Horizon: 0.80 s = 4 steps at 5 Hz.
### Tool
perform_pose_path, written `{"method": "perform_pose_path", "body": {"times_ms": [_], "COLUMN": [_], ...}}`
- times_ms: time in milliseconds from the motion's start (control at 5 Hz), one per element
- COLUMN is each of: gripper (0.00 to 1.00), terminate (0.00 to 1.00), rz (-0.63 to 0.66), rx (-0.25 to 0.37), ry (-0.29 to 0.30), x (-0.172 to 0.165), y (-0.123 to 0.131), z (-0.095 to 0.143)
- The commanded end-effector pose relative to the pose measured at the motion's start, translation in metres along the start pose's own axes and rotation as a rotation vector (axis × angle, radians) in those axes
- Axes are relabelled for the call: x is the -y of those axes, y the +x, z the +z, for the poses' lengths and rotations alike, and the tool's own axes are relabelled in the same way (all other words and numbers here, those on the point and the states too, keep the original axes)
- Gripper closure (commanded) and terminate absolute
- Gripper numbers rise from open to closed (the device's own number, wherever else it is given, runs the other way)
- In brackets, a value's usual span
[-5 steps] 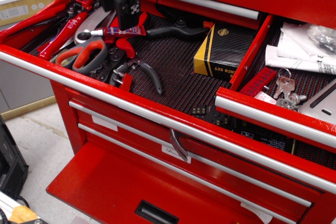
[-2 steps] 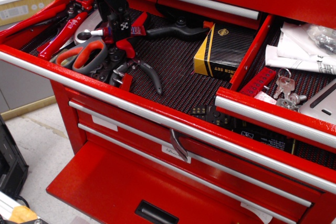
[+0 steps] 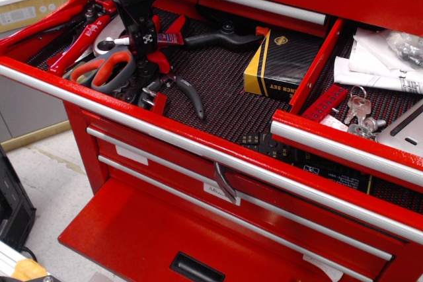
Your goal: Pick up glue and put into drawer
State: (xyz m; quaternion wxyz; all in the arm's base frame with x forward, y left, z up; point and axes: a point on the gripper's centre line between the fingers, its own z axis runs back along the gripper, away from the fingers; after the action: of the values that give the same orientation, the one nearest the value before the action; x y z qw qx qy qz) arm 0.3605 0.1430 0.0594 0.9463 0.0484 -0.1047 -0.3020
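The glue (image 3: 170, 39) is a slim red tube with a dark blue band and a white nozzle pointing left. It lies on a heap of tools at the left of the open top drawer (image 3: 198, 138). My black gripper (image 3: 144, 43) has come down from above onto the middle of the tube. Its jaws stand on either side of the tube and look open. The tube's middle is hidden behind the fingers (image 3: 147, 39). The tube rests where it lay.
Red-handled scissors (image 3: 106, 70) and dark pliers (image 3: 182, 90) lie just in front of the glue, red-handled pliers (image 3: 79, 41) to the left. A black and yellow box (image 3: 281, 64) sits by the red divider (image 3: 316, 64). Keys (image 3: 360, 107) and papers (image 3: 377, 64) lie at the right.
My gripper has moved down and to the left, from above the tube's right end onto its middle. The glue has not moved.
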Motion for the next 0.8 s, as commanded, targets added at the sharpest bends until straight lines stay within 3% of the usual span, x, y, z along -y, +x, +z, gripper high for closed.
{"method": "perform_pose_path", "body": {"times_ms": [0,200,400,600], "gripper": [1.00,1.00,1.00,1.00], "terminate": [0.00,0.00,0.00,0.00], "rz": [0.046,0.075,0.107,0.219], "rx": [0.048,0.055,0.055,0.055], "ry": [-0.012,-0.049,-0.092,-0.109], "x": [0.000,0.014,0.034,0.062], "y": [0.017,0.028,0.049,0.069], "z": [0.023,0.041,0.077,0.105]}}
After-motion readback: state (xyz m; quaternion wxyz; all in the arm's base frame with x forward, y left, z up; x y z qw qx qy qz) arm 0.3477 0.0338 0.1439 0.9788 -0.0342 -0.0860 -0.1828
